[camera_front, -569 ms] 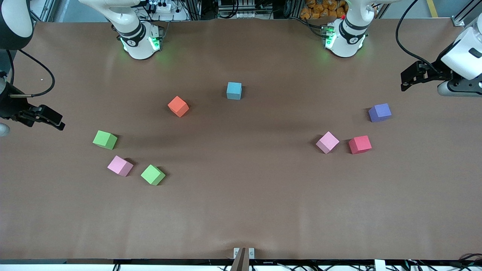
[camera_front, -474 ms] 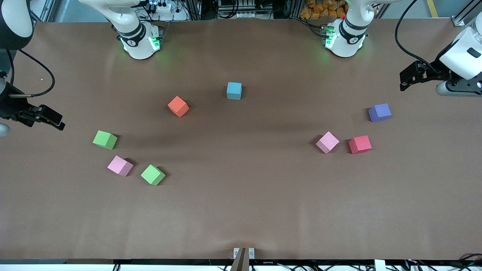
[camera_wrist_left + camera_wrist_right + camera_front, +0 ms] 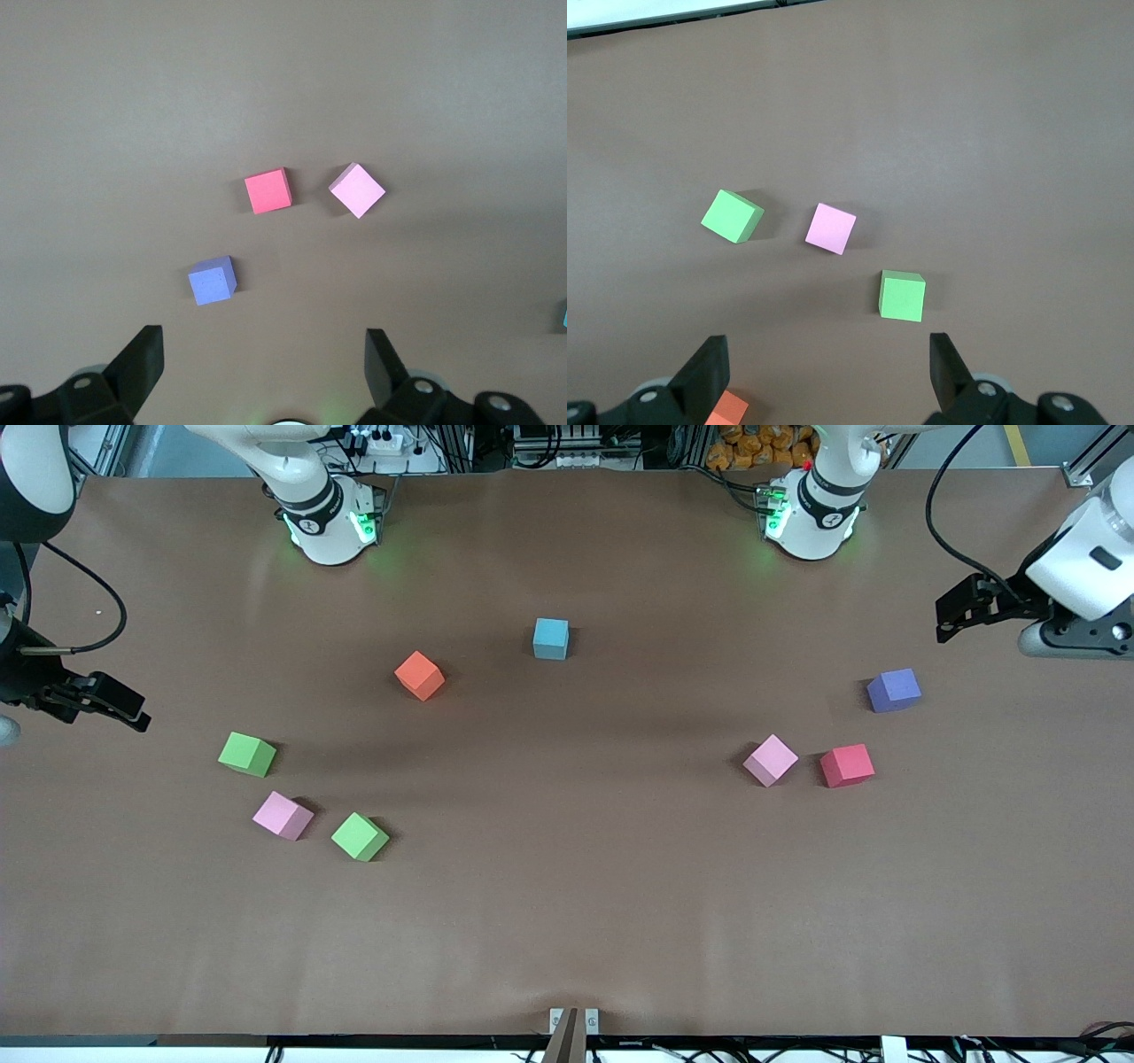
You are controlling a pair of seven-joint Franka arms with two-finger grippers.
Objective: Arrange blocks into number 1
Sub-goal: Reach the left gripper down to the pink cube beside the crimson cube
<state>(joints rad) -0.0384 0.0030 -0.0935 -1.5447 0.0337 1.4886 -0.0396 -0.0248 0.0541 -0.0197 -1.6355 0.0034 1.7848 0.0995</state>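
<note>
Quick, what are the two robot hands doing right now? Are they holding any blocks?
Left gripper: open, holding nothing, up over the table near the purple block.
Right gripper: open, holding nothing, up over the table's edge near a green block.

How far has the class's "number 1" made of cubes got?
Nothing is placed yet: eight matte cubes lie scattered, none touching, from the light blue cube to the purple cube. Nothing is in hand: the left claw and right claw are open and empty above the table's ends. All of the arranging remains.
</note>
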